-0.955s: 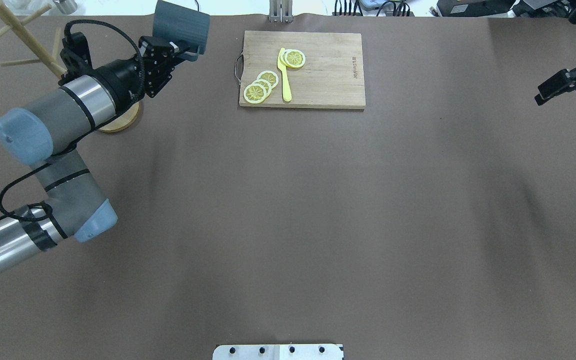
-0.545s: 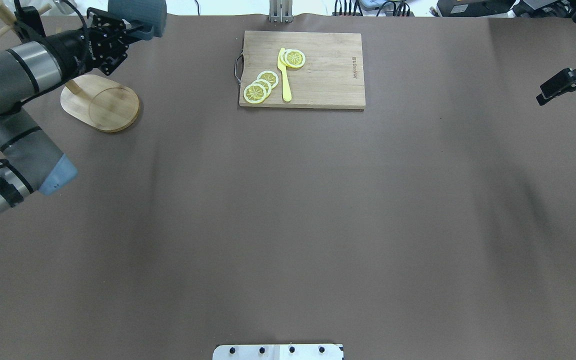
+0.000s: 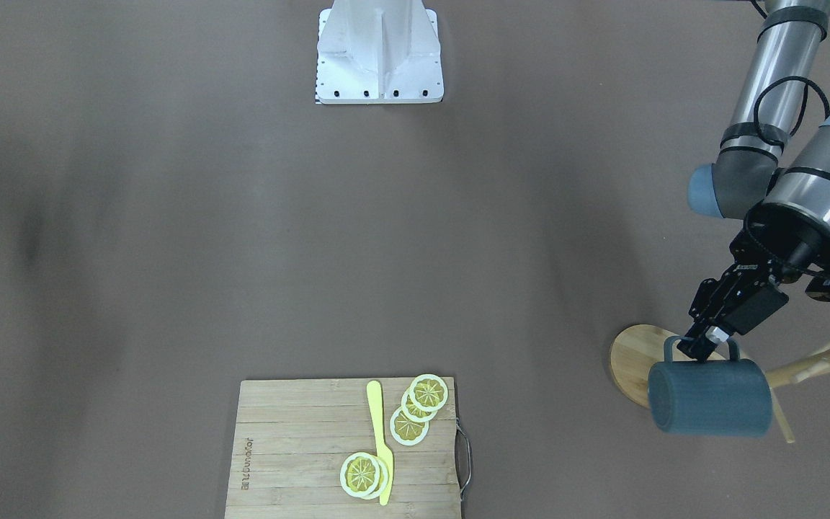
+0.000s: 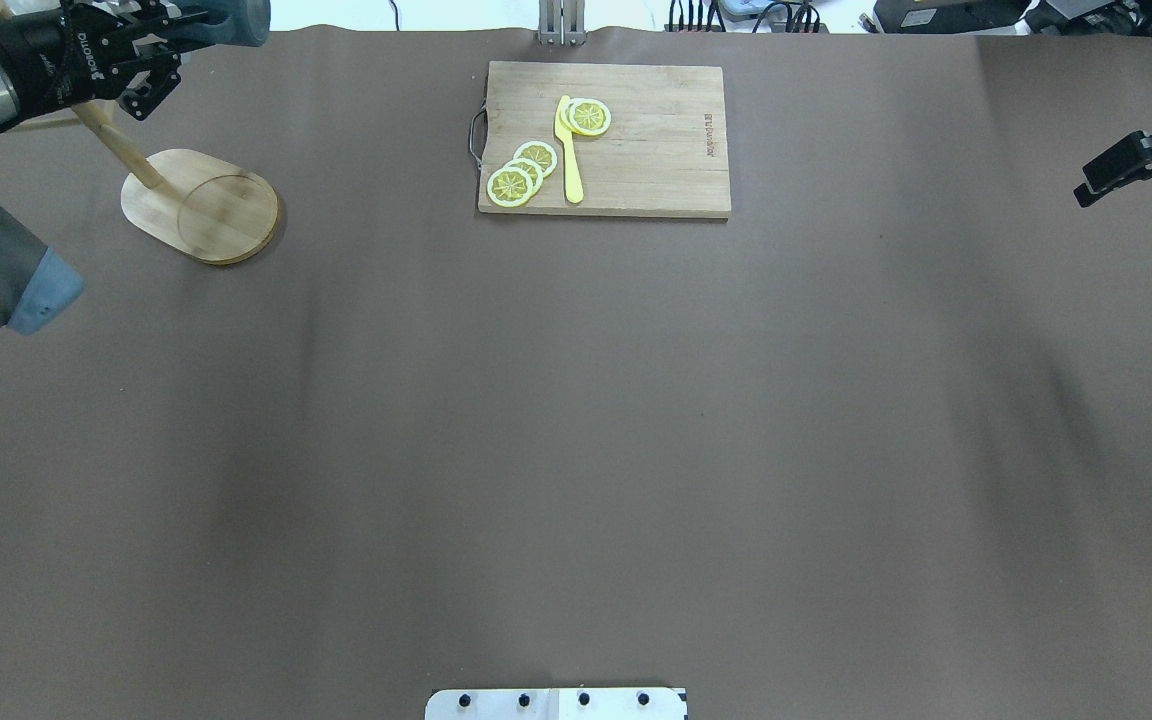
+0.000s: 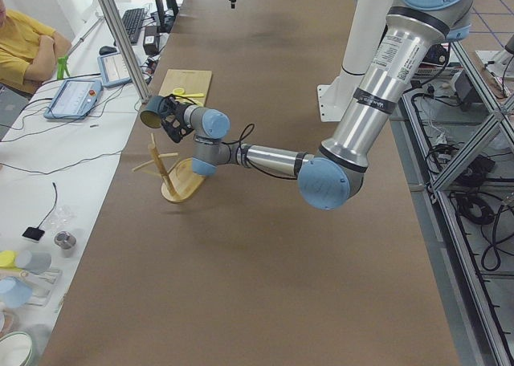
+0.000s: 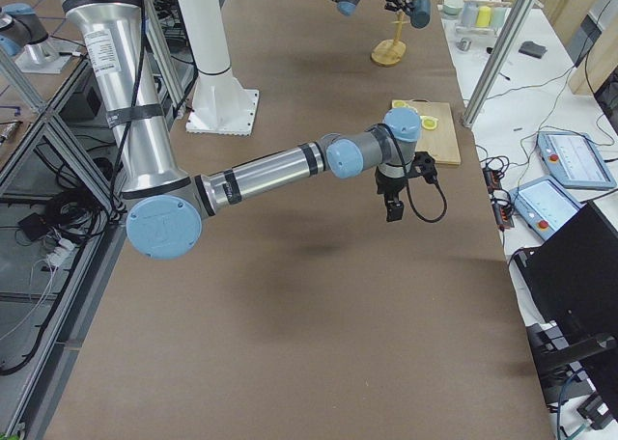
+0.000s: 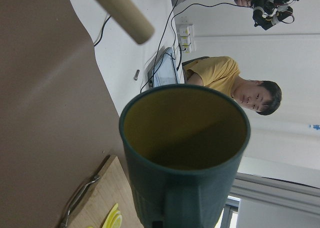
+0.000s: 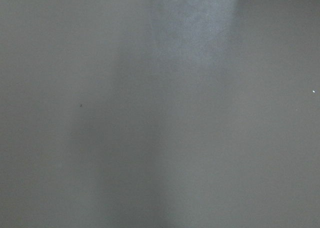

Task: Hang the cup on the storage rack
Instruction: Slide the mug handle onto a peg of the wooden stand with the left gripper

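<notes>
Since one second ago, in the overhead view, the left gripper [image 3: 704, 346] has carried the cup [image 3: 710, 398] along the far edge of the table [image 4: 576, 450], from about 11 o'clock into the corner between 10 and 11. The oval base of the storage rack [image 4: 201, 205], which the arm covered, now shows fully. The right gripper [image 4: 1126, 170] has stayed at 2 o'clock.

We judge the task more than half done: the cup is picked up and brought to the rack, but not hung yet. It is left to bring the handle loop over a peg and to release it.

From the robot's side outward, at 10 o'clock comes first the base of the rack, then its post with the pegs. Beyond them is the cup, in the air, lying on its side. In the left wrist view its yellow mouth faces the camera, and the tip of one peg [image 7: 121, 12] stands at 11 o'clock of the rim, near but apart.

The fingers of the left gripper are pressed on the handle of the cup, pinching the loop between them. The right gripper holds nothing; how far its fingers are spread we cannot tell
</notes>
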Robot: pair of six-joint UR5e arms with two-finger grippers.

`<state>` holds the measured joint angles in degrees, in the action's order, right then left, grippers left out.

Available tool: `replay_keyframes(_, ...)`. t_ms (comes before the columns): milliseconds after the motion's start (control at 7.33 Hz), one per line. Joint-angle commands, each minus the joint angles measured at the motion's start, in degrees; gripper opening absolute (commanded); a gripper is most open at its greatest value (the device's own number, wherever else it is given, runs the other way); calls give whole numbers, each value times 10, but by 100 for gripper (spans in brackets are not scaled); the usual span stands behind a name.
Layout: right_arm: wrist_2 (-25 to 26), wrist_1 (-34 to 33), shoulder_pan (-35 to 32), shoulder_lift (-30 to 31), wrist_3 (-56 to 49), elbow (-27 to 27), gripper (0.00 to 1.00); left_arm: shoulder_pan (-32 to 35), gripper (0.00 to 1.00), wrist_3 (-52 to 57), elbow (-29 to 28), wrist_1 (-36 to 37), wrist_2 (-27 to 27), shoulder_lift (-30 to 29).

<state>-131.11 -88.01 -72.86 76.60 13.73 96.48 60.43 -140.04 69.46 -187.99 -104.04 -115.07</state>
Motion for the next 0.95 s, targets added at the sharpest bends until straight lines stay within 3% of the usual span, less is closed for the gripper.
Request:
replay_keyframes(0, 0, -1, 0, -3, 1, 1, 100, 1, 0, -140, 1, -47, 48, 22)
replay_keyframes(273, 0, -1, 0, -3, 1, 1, 100, 1, 0, -202, 6, -65, 71, 37)
replay_keyframes(818, -1, -1, 0, -3, 1, 3, 100, 2, 0, -221, 15, -67, 71, 69)
